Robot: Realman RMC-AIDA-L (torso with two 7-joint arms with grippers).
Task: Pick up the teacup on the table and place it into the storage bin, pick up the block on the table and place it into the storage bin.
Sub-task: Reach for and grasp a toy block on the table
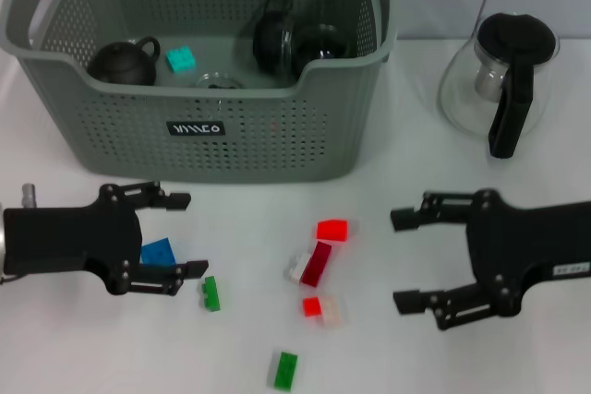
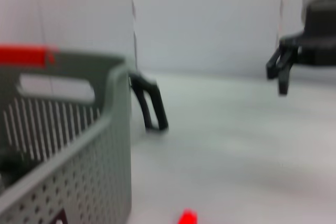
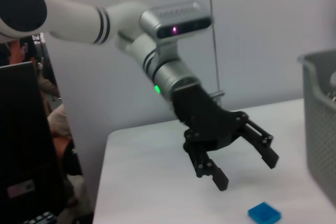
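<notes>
the left gripper (image 1: 180, 233) hovers low over the worktop (image 1: 462, 357) in front of the storage bin (image 1: 222, 140), fingers spread and holding nothing. the blue block (image 1: 157, 252) lies on the worktop below them, untouched. the right gripper (image 1: 406, 260) waits opposite, fingers spread too, empty.

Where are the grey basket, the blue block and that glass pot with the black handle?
storage bin (image 1: 277, 140): head view, front perforated wall.
blue block (image 1: 157, 251): head view, top face, below the left gripper's fingers.
glass pot (image 1: 459, 89): head view, clear glass belly.
</notes>
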